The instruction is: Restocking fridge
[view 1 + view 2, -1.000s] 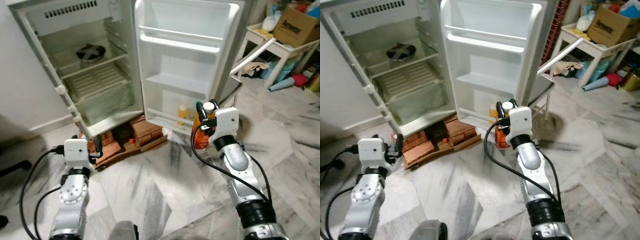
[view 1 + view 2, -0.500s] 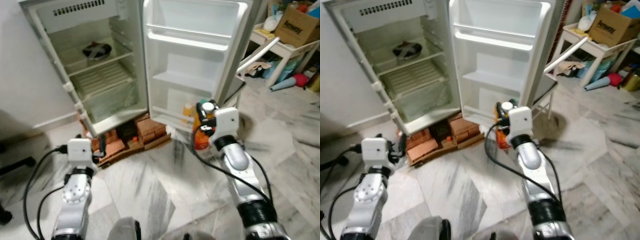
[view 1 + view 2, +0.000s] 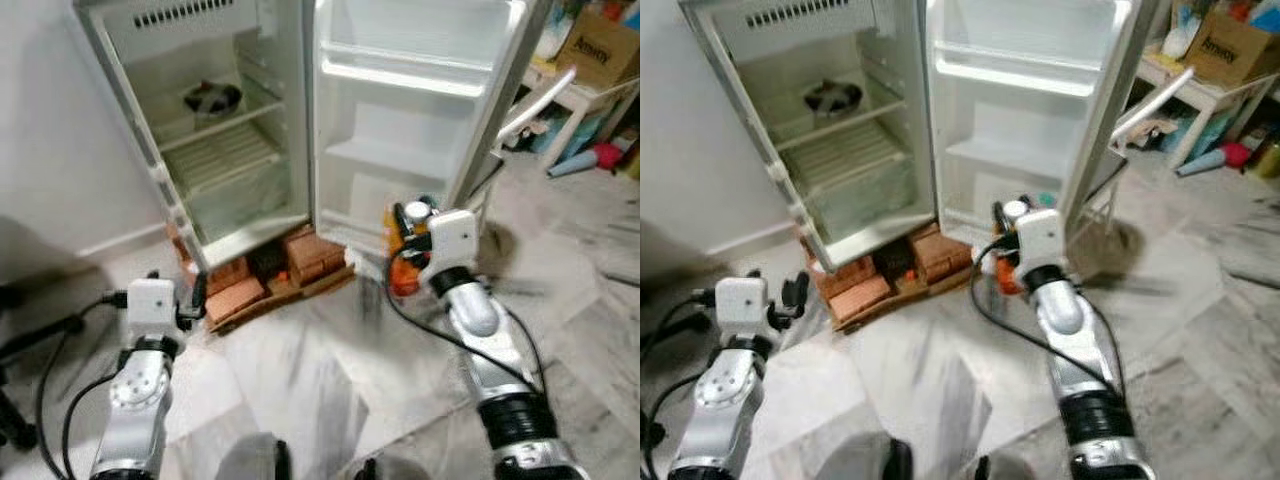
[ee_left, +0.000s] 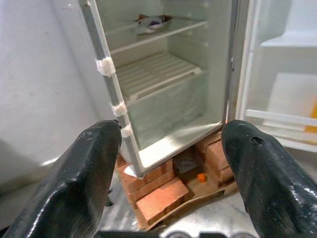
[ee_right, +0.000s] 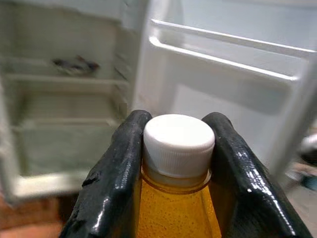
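1. The right tool (image 5: 176, 198) pinched the neck of an orange bottle (image 5: 176, 213), low before the open fridge (image 3: 260, 130) door.
2. The left tool (image 4: 168, 163) was spread, holding nothing, facing the fridge shelves.

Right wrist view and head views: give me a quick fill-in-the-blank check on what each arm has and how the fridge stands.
1. The right gripper is shut on a bottle of ____ liquid.
2. The bottle's cap is ____ in colour.
3. The left gripper holds nothing; its jaws are ____.
4. The fridge stands raised on ____, with its door open.

Missing words: orange; white; open; bricks
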`<state>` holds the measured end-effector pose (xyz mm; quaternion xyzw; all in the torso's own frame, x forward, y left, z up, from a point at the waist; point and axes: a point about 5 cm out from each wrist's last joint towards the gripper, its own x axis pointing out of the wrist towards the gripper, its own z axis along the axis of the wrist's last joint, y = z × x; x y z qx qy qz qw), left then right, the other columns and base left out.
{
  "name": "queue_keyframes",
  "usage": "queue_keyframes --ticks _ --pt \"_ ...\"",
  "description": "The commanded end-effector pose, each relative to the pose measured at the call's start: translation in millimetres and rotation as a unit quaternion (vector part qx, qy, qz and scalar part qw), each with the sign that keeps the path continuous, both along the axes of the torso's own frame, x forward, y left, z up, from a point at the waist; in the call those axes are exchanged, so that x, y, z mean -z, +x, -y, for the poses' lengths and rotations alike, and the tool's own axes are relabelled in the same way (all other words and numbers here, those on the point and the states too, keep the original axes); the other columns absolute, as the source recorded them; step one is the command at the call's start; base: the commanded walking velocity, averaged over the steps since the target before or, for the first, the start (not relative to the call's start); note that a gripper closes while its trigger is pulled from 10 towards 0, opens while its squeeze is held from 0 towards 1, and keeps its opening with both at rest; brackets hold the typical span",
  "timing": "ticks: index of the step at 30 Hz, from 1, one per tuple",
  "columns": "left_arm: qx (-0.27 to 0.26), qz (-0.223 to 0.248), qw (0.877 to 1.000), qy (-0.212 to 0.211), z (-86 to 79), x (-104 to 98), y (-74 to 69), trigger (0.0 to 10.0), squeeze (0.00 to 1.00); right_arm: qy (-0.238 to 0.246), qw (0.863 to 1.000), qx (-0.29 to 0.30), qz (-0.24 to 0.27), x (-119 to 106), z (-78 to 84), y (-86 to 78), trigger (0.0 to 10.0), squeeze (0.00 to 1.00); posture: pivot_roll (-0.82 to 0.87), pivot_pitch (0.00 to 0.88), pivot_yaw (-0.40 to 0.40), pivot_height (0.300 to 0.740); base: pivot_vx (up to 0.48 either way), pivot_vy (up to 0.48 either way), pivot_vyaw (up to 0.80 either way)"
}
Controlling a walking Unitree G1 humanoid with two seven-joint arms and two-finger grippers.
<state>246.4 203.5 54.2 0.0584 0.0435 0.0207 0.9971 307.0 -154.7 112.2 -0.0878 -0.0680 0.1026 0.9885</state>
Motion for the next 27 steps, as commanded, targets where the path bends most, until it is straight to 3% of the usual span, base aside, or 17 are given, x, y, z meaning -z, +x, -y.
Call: queue_keyframes --ticks 1,9,14,19,24,27 --pt "-0.008 0.004 1.000 0.009 -8.6 -3 1.8 10.0 0.00 0.009 0.999 -0.004 0.033 -16 -6.1 4.2 10.0 0.00 0.07 0.096 -0.014 0.740 0.315 0.364 0.00" --pt "0.000 0.004 1.000 0.014 -12.9 -5 -0.3 10.0 0.00 0.018 0.999 -0.007 0.028 -11 -14.1 -0.4 10.0 0.00 0.07 0.100 -0.010 0.740 0.327 0.352 0.00" --pt "0.005 0.002 1.000 0.005 -11.4 -4 -5.5 10.0 0.00 0.016 1.000 0.002 0.016 -3 -7.3 -5.6 10.0 0.00 0.08 0.082 -0.019 0.740 0.368 0.307 0.00" --pt "-0.008 -0.013 1.000 -0.012 -11.9 5 -21.5 10.0 0.00 0.019 1.000 0.021 -0.009 10 3.8 -16.4 10.0 0.00 0.09 0.075 -0.029 0.740 0.368 0.309 0.00" --pt "-0.038 -0.021 0.999 -0.016 -17.8 9 -38.5 10.0 0.00 0.026 0.999 0.027 -0.027 19 4.2 -30.7 10.0 0.00 0.10 0.070 -0.025 0.740 0.123 0.000 0.00" --pt "-0.043 -0.019 0.999 -0.013 -21.2 8 -40.0 10.0 0.00 0.037 0.998 0.035 -0.039 24 4.0 -30.8 10.0 0.00 0.11 0.063 -0.020 0.740 0.000 0.000 0.00"
